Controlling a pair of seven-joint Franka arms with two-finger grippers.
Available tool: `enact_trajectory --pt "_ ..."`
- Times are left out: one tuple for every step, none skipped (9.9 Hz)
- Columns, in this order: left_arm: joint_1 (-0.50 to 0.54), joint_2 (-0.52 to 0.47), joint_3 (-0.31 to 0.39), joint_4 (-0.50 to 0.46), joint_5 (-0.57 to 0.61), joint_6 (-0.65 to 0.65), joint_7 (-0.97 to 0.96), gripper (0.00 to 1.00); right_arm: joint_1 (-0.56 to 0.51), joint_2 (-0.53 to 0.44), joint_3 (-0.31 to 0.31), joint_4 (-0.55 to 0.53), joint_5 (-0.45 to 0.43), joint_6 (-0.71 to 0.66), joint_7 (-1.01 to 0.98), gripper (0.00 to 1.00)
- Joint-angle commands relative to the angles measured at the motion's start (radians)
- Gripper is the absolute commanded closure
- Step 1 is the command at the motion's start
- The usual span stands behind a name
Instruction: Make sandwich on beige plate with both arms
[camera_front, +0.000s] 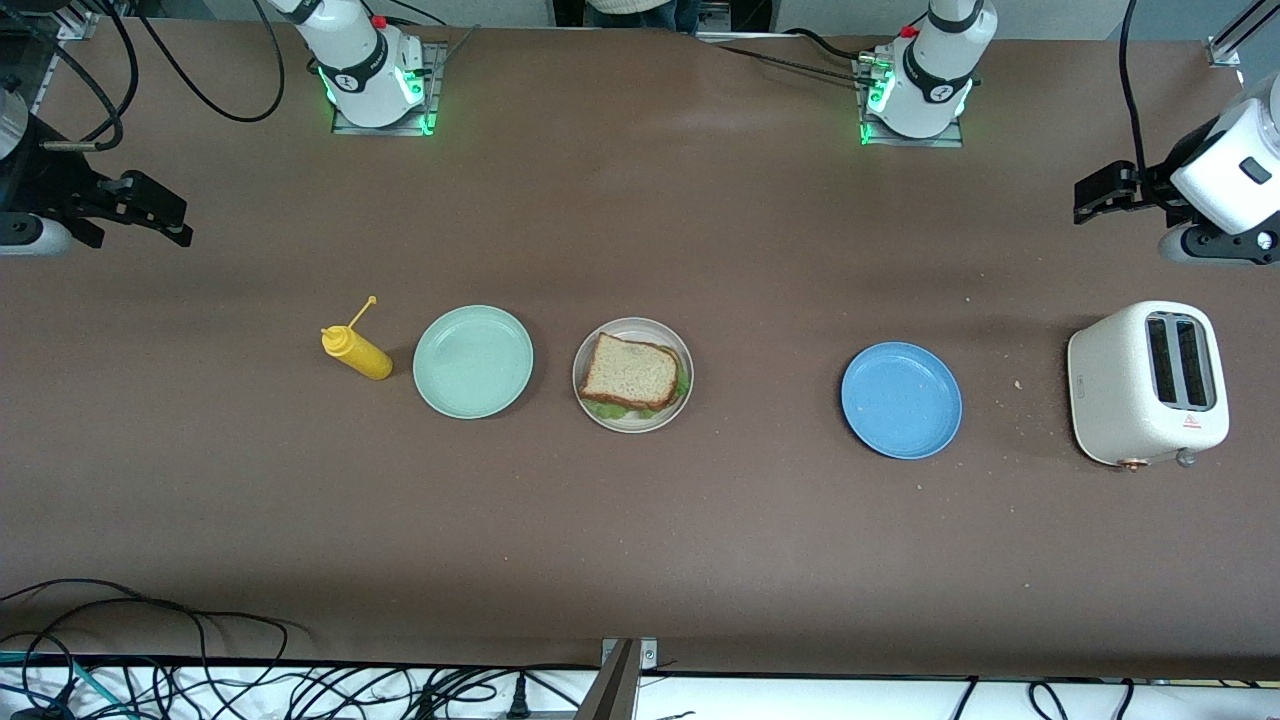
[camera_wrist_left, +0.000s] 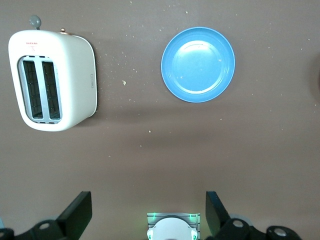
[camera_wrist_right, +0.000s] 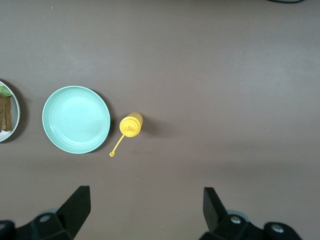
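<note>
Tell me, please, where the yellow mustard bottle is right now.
In the front view the yellow mustard bottle stands beside the mint green plate, toward the right arm's end of the table.

From my station I see a matte brown worktop (camera_front: 640, 540) filling nearly the whole front view, evenly lit, with a soft pale sheen near its upper middle and faint shadows across it. Small pale crumbs (camera_front: 1017, 384) speckle the surface toward the left arm's end. Along the edge nearest the front camera runs a white strip tangled with black cables (camera_front: 150, 640), and a grey metal bracket (camera_front: 622, 680) stands at its middle. Green lights (camera_front: 428, 122) glow on the worktop's upper edge.
</note>
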Motion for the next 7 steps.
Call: enact_trajectory --pt "0.012 0.004 -0.007 0.004 -0.018 0.009 0.004 0.0 0.0 0.009 -0.002 0.024 0.014 -0.007 0.009 0.0" --pt "0.012 0.007 -0.007 0.004 -0.018 0.009 0.004 0.0 0.0 0.009 -0.002 0.024 0.014 -0.005 0.006 0.0" --pt "0.014 0.007 -0.007 0.004 -0.018 0.009 0.004 0.0 0.002 0.009 -0.001 0.024 0.006 0.004 0.001 0.0" --pt "0.013 0.007 -0.007 0.004 -0.018 0.009 0.004 0.0 0.003 0.009 0.001 0.024 0.006 0.007 0.0 0.0" --pt "0.012 0.007 -0.007 0.004 -0.02 0.009 0.004 0.0 0.011 0.009 0.001 0.025 0.005 0.009 -0.002 0.0" --pt "0.012 0.007 -0.007 0.004 -0.02 0.009 0.004 0.0 0.014 0.009 0.001 0.024 0.006 0.009 -0.002 0.0" --pt "0.012 0.007 -0.007 0.004 -0.02 0.009 0.004 0.0 0.012 0.009 -0.002 0.024 0.011 0.009 -0.003 0.0"
